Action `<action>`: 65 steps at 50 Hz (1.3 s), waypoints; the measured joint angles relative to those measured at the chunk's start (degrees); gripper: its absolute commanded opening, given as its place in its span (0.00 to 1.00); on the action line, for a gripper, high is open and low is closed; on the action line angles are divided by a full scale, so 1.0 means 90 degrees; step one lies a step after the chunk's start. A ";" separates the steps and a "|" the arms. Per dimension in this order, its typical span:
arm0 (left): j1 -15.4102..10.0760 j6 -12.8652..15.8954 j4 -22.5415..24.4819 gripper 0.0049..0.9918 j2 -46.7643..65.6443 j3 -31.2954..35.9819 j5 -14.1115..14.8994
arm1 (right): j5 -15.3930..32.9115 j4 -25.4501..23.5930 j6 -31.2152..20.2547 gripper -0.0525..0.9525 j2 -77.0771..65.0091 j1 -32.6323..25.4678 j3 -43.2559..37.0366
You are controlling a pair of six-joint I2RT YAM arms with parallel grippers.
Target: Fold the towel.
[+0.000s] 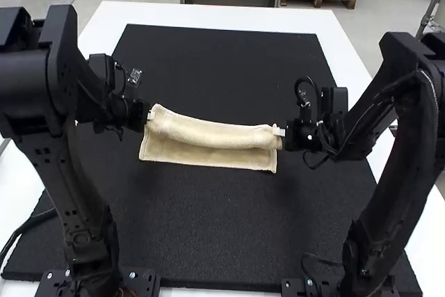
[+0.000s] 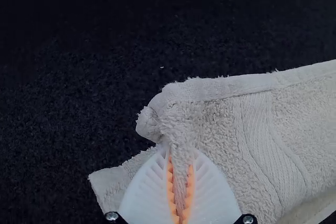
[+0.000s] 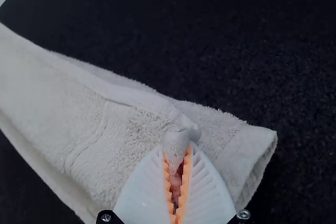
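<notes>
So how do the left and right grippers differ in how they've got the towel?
The left gripper holds the towel at its left end; the right gripper has the right end. A narrow strip runs down between the left gripper's pads, while a rounded bunch sits at the right gripper's tips. Both have white ribbed fingers.

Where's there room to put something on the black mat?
The mat lies bare beyond the towel, and on the near side between the left arm and right arm. It's crowded at the towel's ends, where the left gripper and right gripper pinch it.
</notes>
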 measured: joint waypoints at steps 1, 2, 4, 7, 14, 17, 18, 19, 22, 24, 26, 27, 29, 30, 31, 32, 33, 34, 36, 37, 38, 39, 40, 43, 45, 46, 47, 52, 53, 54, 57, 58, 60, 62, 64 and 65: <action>0.0000 0.0000 0.0007 0.02 0.0002 -0.0015 -0.0002 | -0.0005 0.0000 -0.0010 0.03 0.0000 0.0000 -0.0015; 0.0010 0.0000 0.0007 0.02 0.0002 -0.0029 -0.0002 | -0.0012 -0.0002 -0.0024 0.03 0.0000 0.0000 -0.0027; 0.0024 0.0000 0.0007 0.02 0.0002 -0.0068 -0.0002 | -0.0017 -0.0010 -0.0049 0.03 0.0000 0.0000 -0.0039; 0.0034 0.0002 0.0010 0.02 0.0002 -0.0124 -0.0002 | -0.0019 -0.0010 -0.0080 0.03 0.0000 0.0000 -0.0061; 0.0034 0.0002 0.0095 0.02 0.0002 -0.0245 -0.0005 | -0.0022 -0.0017 -0.0141 0.03 0.0000 -0.0002 -0.0119; 0.0034 0.0005 0.0121 0.02 0.0002 -0.0294 -0.0005 | -0.0029 -0.0017 -0.0168 0.03 0.0000 0.0000 -0.0151; 0.0034 0.0005 0.0131 0.02 0.0002 -0.0311 -0.0007 | -0.0041 -0.0024 -0.0175 0.03 0.0000 0.0000 -0.0155; 0.0034 0.0005 0.0131 0.02 0.0002 -0.0321 -0.0005 | -0.0044 -0.0022 -0.0182 0.03 0.0000 0.0000 -0.0165; 0.0034 0.0007 0.0168 0.02 0.0002 -0.0357 -0.0007 | -0.0063 -0.0022 -0.0219 0.03 0.0000 0.0000 -0.0185; 0.0034 0.0017 0.0185 0.02 0.0002 -0.0364 -0.0012 | -0.0066 -0.0027 -0.0243 0.03 0.0000 -0.0002 -0.0202; 0.0034 0.0022 0.0211 0.02 0.0002 -0.0364 -0.0022 | -0.0066 -0.0024 -0.0265 0.03 0.0000 -0.0005 -0.0206; 0.0034 0.0022 0.0236 0.02 0.0002 -0.0372 -0.0024 | -0.0066 -0.0019 -0.0274 0.03 0.0000 -0.0005 -0.0214; 0.0034 0.0022 0.0274 0.02 0.0002 -0.0389 -0.0032 | -0.0066 -0.0024 -0.0299 0.03 0.0000 -0.0005 -0.0226; 0.0034 0.0024 0.0279 0.02 0.0002 -0.0401 -0.0036 | -0.0066 -0.0022 -0.0311 0.03 0.0000 -0.0005 -0.0231; 0.0034 0.0024 0.0282 0.02 0.0002 -0.0418 -0.0046 | -0.0066 -0.0024 -0.0316 0.03 0.0000 -0.0005 -0.0233; 0.0034 0.0024 0.0308 0.02 0.0002 -0.0440 -0.0051 | -0.0068 -0.0024 -0.0325 0.03 0.0000 -0.0005 -0.0236; 0.0034 0.0024 0.0323 0.02 0.0002 -0.0454 -0.0053 | -0.0068 -0.0024 -0.0333 0.03 0.0000 -0.0005 -0.0236; 0.0034 0.0024 0.0342 0.02 0.0002 -0.0476 -0.0056 | -0.0068 -0.0024 -0.0340 0.03 0.0000 -0.0005 -0.0236; 0.0034 0.0024 0.0372 0.02 0.0000 -0.0512 -0.0063 | -0.0068 -0.0022 -0.0350 0.03 0.0000 -0.0005 -0.0236; 0.0034 0.0024 0.0384 0.02 0.0002 -0.0527 -0.0073 | -0.0068 -0.0024 -0.0355 0.03 0.0000 -0.0005 -0.0236; 0.0034 0.0024 0.0389 0.02 0.0002 -0.0542 -0.0075 | -0.0066 -0.0024 -0.0357 0.03 0.0000 -0.0005 -0.0236; 0.0034 0.0024 0.0403 0.02 0.0002 -0.0556 -0.0078 | -0.0066 -0.0024 -0.0359 0.03 0.0000 -0.0005 -0.0233; 0.0034 0.0024 0.0415 0.02 0.0002 -0.0573 -0.0078 | -0.0068 -0.0022 -0.0359 0.03 0.0000 -0.0005 -0.0236; 0.0034 0.0024 0.0469 0.02 0.0002 -0.0627 -0.0092 | -0.0066 -0.0024 -0.0359 0.03 0.0000 -0.0005 -0.0236; 0.0034 0.0027 0.0529 0.02 0.0002 -0.0665 -0.0097 | -0.0066 -0.0022 -0.0359 0.03 -0.0002 -0.0005 -0.0236; 0.0034 0.0027 0.0571 0.02 0.0002 -0.0692 -0.0100 | -0.0066 -0.0022 -0.0362 0.03 0.0000 -0.0005 -0.0236; 0.0034 0.0027 0.0600 0.02 0.0002 -0.0714 -0.0100 | -0.0066 -0.0024 -0.0362 0.03 0.0000 -0.0005 -0.0236; 0.0034 0.0027 0.0733 0.02 0.0002 -0.0821 -0.0117 | -0.0066 -0.0022 -0.0384 0.03 0.0002 -0.0005 -0.0233; 0.0034 0.0027 0.0743 0.02 0.0002 -0.0838 -0.0119 | -0.0066 -0.0022 -0.0386 0.03 0.0010 -0.0005 -0.0236; 0.0034 0.0027 0.0772 0.02 0.0002 -0.0860 -0.0124 | -0.0066 -0.0022 -0.0389 0.03 0.0012 -0.0005 -0.0236; 0.0034 0.0027 0.0850 0.02 0.0002 -0.0913 -0.0134 | -0.0066 -0.0022 -0.0408 0.03 0.0066 -0.0005 -0.0236; 0.0034 0.0027 0.0877 0.02 0.0002 -0.0928 -0.0143 | -0.0066 -0.0019 -0.0410 0.03 0.0095 -0.0005 -0.0233; 0.0032 0.0027 0.0908 0.02 0.0002 -0.0952 -0.0148 | -0.0066 -0.0022 -0.0430 0.03 0.0155 -0.0005 -0.0236; 0.0034 0.0027 0.0974 0.02 0.0002 -0.0984 -0.0151 | -0.0066 -0.0022 -0.0440 0.03 0.0206 -0.0005 -0.0236; 0.0034 0.0027 0.1025 0.02 0.0002 -0.1020 -0.0153 | -0.0066 -0.0022 -0.0454 0.03 0.0262 -0.0005 -0.0236; 0.0034 0.0027 0.1049 0.02 0.0002 -0.1035 -0.0160 | -0.0066 -0.0022 -0.0457 0.03 0.0279 -0.0005 -0.0236</action>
